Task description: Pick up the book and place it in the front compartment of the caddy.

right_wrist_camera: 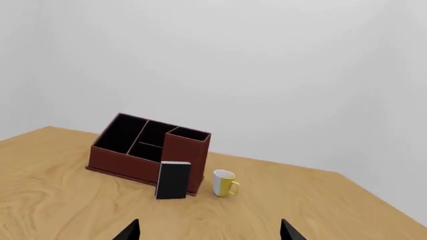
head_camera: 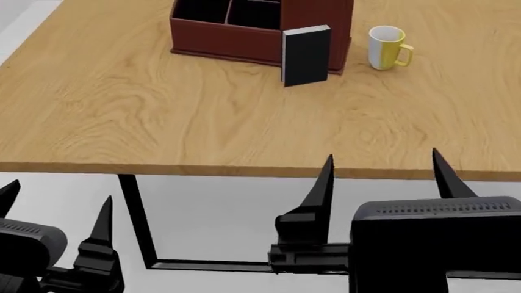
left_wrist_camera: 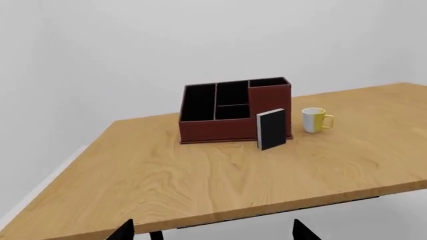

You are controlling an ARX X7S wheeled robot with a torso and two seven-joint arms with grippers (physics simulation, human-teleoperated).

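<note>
Cropping caddy (far edge)

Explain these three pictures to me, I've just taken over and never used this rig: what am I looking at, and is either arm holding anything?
One picture is from the robot's head, looking down over both arms; the other two are from cameras by each gripper. On the wooden table stands a red-brown caddy with black compartments. A black book stands upright at its front, beside the taller corner section. A white-and-yellow mug sits to the right. The left gripper and right gripper are both open, empty, and short of the table's near edge.
</note>
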